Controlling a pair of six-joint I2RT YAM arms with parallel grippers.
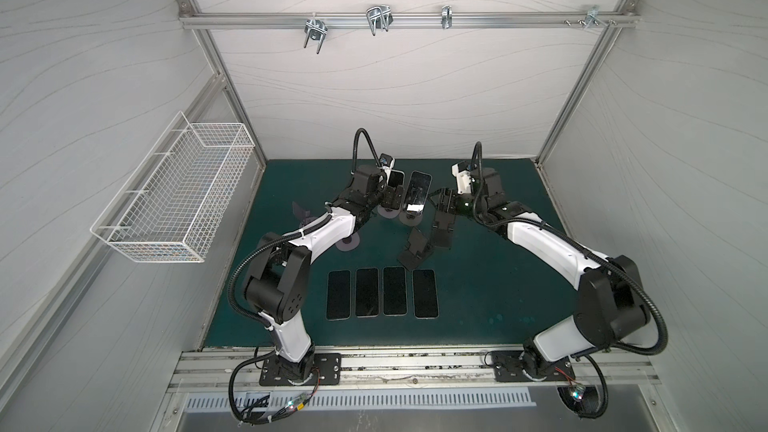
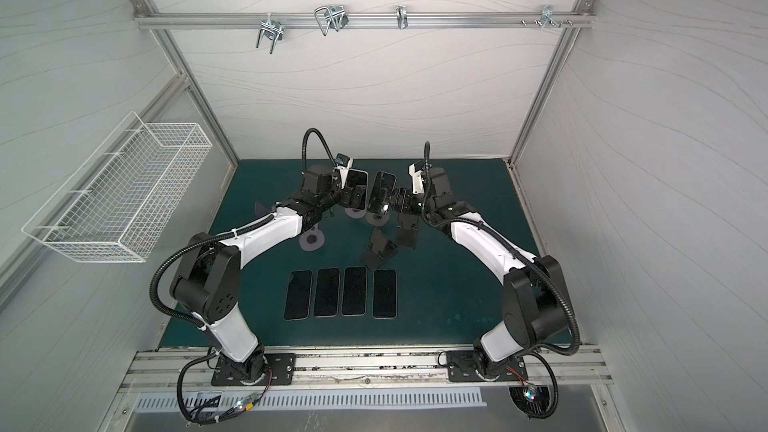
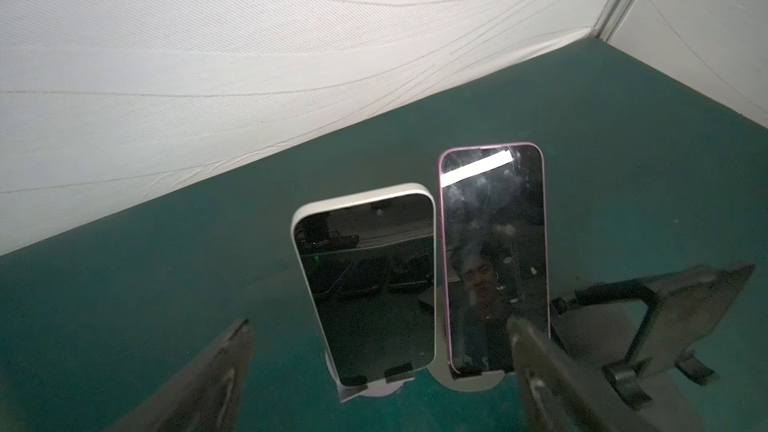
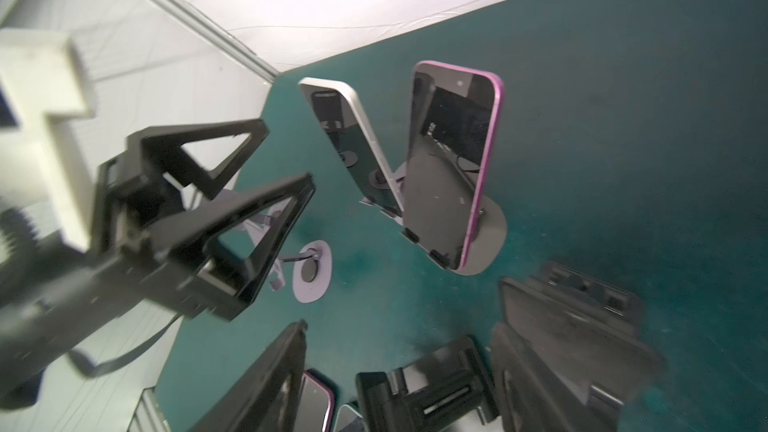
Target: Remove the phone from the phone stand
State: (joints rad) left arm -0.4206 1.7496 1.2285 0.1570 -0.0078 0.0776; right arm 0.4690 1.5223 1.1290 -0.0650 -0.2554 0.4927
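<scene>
Both top views: left gripper (image 1: 394, 198) has its jaws wide, right at the white phone (image 1: 395, 179). That phone leans upright on its pale phone stand (image 1: 387, 214), rear centre of the mat (image 1: 498, 284). Pink phone (image 2: 381, 193) on its own stand is just beside it, to the right. Right gripper (image 1: 441, 200) sits just right of the pink phone, above the empty black stands (image 1: 441, 230). Row of four phones (image 1: 367, 292) lies flat near the front. Left wrist: fingers (image 3: 216, 371) far apart, white phone framed between them, apart from both. One finger overlaps the pink phone's lower corner. Right wrist: right jaws partly apart, nothing clamped, a black stand under the gap, both standing phones ahead.
</scene>
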